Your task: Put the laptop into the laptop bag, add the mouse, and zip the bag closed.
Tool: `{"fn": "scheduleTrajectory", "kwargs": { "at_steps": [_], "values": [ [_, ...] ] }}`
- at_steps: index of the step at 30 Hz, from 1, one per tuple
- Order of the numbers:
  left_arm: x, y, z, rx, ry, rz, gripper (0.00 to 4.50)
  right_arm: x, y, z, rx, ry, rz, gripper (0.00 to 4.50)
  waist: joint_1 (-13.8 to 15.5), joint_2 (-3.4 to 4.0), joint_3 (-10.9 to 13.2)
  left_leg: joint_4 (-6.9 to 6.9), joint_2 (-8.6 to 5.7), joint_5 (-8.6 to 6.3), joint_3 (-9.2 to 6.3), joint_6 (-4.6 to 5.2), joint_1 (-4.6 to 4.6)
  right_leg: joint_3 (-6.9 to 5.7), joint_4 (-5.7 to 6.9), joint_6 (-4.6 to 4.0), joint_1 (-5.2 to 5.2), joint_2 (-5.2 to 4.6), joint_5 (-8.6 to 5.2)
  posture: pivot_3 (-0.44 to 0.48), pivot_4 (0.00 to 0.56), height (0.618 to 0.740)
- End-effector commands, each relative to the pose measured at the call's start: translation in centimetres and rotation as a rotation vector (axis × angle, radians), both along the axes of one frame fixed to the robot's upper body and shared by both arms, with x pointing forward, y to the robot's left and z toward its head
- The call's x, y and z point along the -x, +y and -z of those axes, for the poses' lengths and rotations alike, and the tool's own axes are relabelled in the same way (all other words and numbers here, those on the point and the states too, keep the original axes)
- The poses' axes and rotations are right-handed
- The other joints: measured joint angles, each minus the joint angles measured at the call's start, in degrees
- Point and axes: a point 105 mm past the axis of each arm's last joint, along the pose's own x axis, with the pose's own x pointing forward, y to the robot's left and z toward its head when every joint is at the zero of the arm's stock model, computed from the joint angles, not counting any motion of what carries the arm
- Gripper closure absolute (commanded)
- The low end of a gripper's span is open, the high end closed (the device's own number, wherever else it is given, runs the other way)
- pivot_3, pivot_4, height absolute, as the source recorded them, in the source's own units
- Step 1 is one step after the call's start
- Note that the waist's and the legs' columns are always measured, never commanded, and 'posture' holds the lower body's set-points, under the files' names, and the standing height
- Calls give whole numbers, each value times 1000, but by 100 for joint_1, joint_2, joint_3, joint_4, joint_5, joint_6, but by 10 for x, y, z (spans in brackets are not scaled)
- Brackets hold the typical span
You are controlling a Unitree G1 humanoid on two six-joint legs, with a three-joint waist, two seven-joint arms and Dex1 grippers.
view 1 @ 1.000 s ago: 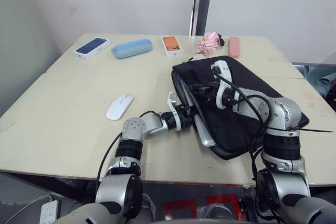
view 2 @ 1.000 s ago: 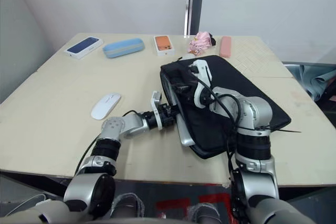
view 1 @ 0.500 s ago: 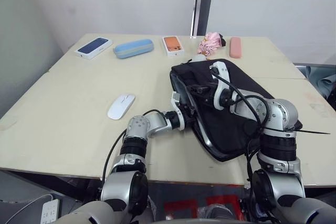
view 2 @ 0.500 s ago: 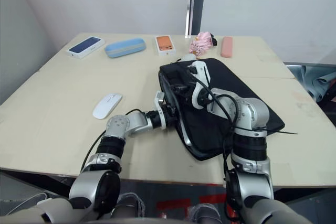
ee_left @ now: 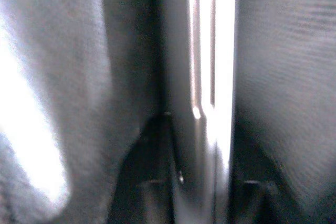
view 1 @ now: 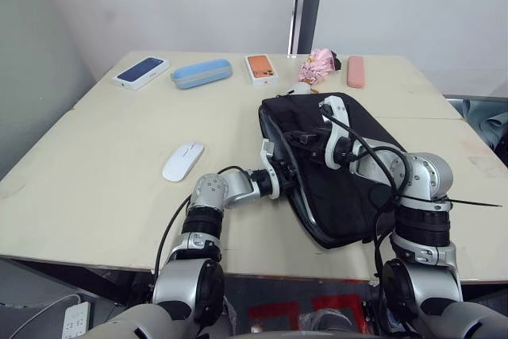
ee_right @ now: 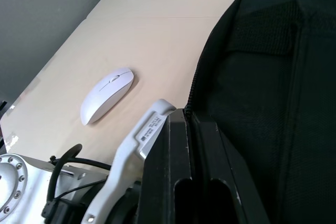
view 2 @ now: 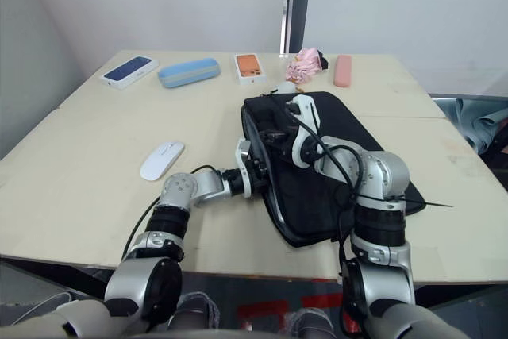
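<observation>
While the left pincer (view 1: 279,178) pressed in at the open left edge of the laptop bag (view 1: 361,172), its fingers were lost against the black fabric in the head views, and its own wrist view gave a bright silver edge, apparently the laptop (ee_left: 212,77), standing between dark fabric walls right ahead of the fingers; those fingers were slightly open. The right pincer (view 1: 304,137) sat just beyond it, on the bag's left edge toward the far corner, with its two black fingers drawn together, seemingly pinching the upper lip of the bag's mouth by the zip line, as its wrist view suggested. The bag lay on the counter (view 1: 119,156) right of centre, its long axis running from the far left to the near right, with the mouth facing left toward the left arm. Barely a sliver of the laptop showed along that mouth, so I judged it almost fully inside, and the left arm was the nearer one to seat it with a last push rightward. The mouse (view 1: 182,162) lay on bare counter to the left of the bag, well apart from it, its long axis angled far-right to near-left, and nearer the left arm than the right. The zip looked not yet closed.
</observation>
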Motion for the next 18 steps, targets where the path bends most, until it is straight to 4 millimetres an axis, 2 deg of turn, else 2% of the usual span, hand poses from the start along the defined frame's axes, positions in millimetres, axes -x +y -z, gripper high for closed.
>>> {"fn": "scheduleTrajectory", "kwargs": {
  "at_steps": [1,2,18],
  "values": [
    [0,2,-23,75,-86,3,1491,-3,-1,-11,-14,-45,1,4500,-7,0,0,-1,0,0,0,0,-1,-1,-3,0,0,0,0,0,150,740],
    [1,3,-23,76,-89,3,1257,-3,-1,-11,-14,-47,2,4500,-12,0,0,-2,0,0,0,0,-1,-1,-4,0,0,0,0,0,150,740],
    [17,29,-23,-5,-126,63,1257,-8,-6,-11,-5,-55,6,4500,-52,1,0,-3,0,0,-1,0,-2,-3,-6,0,0,1,0,0,150,740]
  ]
}}
